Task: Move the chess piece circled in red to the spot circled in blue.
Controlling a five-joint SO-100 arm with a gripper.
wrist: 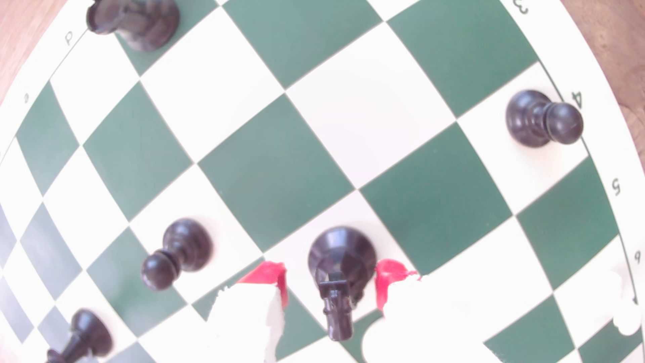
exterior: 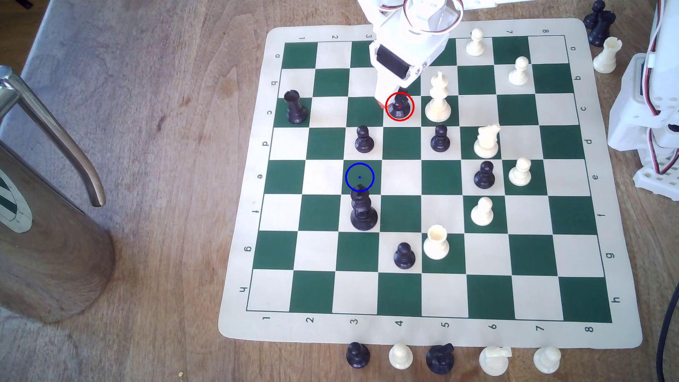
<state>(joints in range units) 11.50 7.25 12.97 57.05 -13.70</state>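
The chess piece (exterior: 399, 107), a black knight, stands ringed in red on a cream square of the board (exterior: 415, 333). My gripper (exterior: 396, 100) hangs right over it, the white arm reaching in from the far edge. In the wrist view the knight (wrist: 342, 260) stands between the red-tipped fingers (wrist: 268, 279), and my gripper (wrist: 330, 277) is open: there is a gap on one side, while the other pad is close to the base. The spot (exterior: 359, 177) is a green square ringed in blue, two rows nearer and one column toward the exterior view's left.
A tall black piece (exterior: 363, 210) stands just in front of the spot. Black pawns (exterior: 363, 139) (exterior: 440, 139) flank the diagonal between knight and spot. A tall white piece (exterior: 438, 99) stands beside the knight on the exterior view's right. A metal jug (exterior: 47, 220) stands off the board at the left.
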